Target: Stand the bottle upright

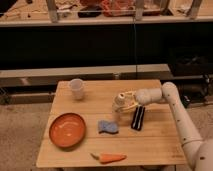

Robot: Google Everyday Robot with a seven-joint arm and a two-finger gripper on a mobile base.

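The small pale bottle [119,103] stands about upright near the middle of the wooden table [150,145], its cap on top. My gripper [125,101] reaches in from the right and holds the bottle between its pale yellowish fingers. The white arm runs from the gripper to the table's right edge. The bottle's lower end is at or just above the tabletop; I cannot tell whether it touches.
A white cup [76,88] stands at the back left. An orange plate [67,130] lies front left. A blue sponge [108,126] and a flat black object [137,118] lie just in front of the bottle. A carrot [110,158] lies near the front edge.
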